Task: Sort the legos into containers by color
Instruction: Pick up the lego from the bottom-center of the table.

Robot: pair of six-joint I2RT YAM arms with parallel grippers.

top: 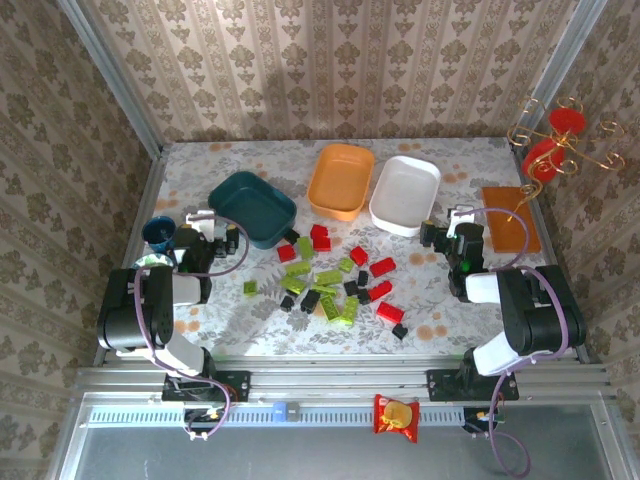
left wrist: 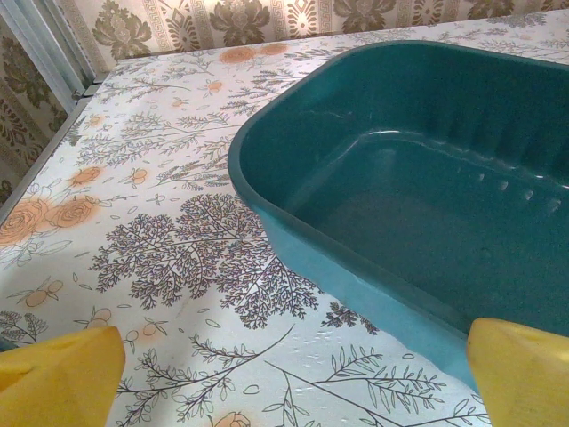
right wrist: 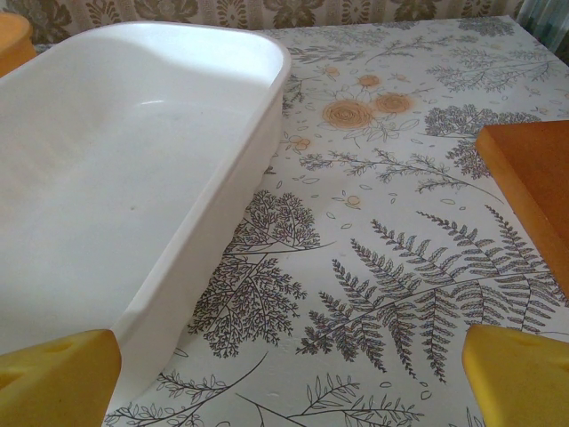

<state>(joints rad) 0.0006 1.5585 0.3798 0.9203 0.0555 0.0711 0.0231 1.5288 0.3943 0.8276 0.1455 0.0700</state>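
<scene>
Red, lime green and black legos [top: 335, 277] lie scattered across the middle of the table. Behind them stand three tubs: dark teal [top: 252, 207] [left wrist: 427, 187], orange [top: 341, 180] and white [top: 405, 194] [right wrist: 107, 178]. All three tubs look empty. My left gripper [top: 215, 235] [left wrist: 293, 391] hovers at the teal tub's near left corner, open, nothing between its yellow fingertips [left wrist: 62, 374]. My right gripper [top: 452, 235] [right wrist: 293, 391] sits just right of the white tub, open too, with bare tablecloth between its yellow fingertips [right wrist: 520, 378].
A small dark blue cup [top: 159, 233] and a green patterned dish [top: 150, 262] sit at the left edge. An orange-brown board [top: 511, 218] [right wrist: 533, 178] lies at the right, below a gold and red ornament [top: 555, 145]. A snack packet [top: 396, 415] lies on the front rail.
</scene>
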